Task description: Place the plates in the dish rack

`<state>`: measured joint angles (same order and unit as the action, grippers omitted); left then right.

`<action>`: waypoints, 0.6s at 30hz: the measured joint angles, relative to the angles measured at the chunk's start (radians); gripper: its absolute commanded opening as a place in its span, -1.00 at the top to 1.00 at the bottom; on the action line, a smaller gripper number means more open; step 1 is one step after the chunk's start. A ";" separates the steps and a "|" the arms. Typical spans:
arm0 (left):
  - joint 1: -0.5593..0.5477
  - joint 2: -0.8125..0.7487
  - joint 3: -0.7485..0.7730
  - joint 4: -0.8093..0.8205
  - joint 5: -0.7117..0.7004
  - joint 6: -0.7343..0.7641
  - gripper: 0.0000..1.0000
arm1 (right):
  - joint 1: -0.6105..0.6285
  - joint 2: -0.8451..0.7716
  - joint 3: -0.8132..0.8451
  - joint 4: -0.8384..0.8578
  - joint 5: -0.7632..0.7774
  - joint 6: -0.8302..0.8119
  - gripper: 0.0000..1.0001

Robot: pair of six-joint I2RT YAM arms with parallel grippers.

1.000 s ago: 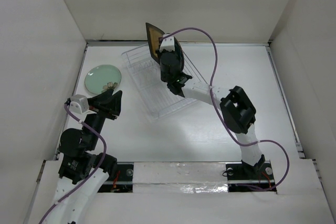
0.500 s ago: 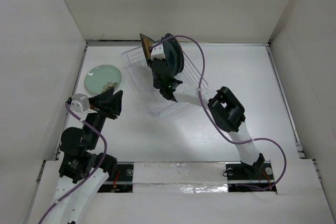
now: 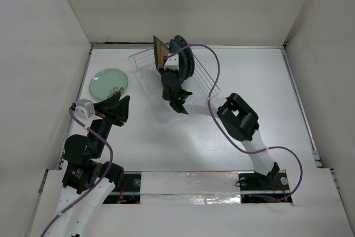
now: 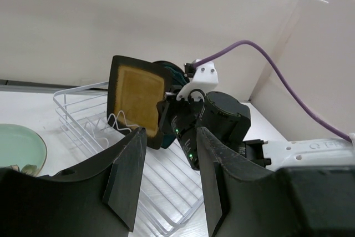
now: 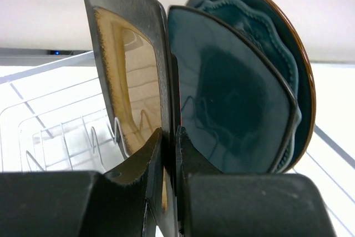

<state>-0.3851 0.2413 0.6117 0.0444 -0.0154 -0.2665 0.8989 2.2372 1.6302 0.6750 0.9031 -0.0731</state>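
My right gripper (image 3: 165, 65) is shut on the lower edge of the square mustard-yellow plate (image 3: 160, 51) and holds it upright over the far end of the clear dish rack (image 3: 178, 104). In the right wrist view the fingers (image 5: 157, 154) pinch the yellow plate (image 5: 125, 65), which stands just left of the square dark teal plate (image 5: 233, 109); a round scalloped teal plate (image 5: 277, 31) stands behind. The pale mint green plate (image 3: 109, 81) lies flat on the table left of the rack. My left gripper (image 3: 121, 104) is open and empty, near the mint plate.
White walls close in the table on three sides. In the left wrist view the right arm's black wrist (image 4: 219, 120) hangs over the rack (image 4: 83, 109), with the mint plate (image 4: 19, 145) at the lower left. Rows of wire tines (image 5: 66, 137) stand left of the yellow plate.
My right gripper has lowered the yellow plate upright beside the teal plates at the rack's far end. The left arm has not moved.
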 measured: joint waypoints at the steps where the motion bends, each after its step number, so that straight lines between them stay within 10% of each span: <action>1: 0.000 0.000 0.000 0.000 0.000 0.000 0.23 | 0.000 -0.003 -0.011 0.005 0.008 0.019 0.79; 9: 0.000 0.000 0.000 0.000 0.015 0.000 0.24 | 0.003 -0.070 -0.156 0.012 0.034 0.181 0.70; 18: 0.000 0.000 -0.001 0.000 0.022 0.000 0.24 | 0.057 -0.111 -0.241 -0.068 0.037 0.250 0.12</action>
<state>-0.3855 0.2413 0.6109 0.0444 0.0063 -0.2668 0.9558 2.1265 1.3888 0.6075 0.9405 0.1772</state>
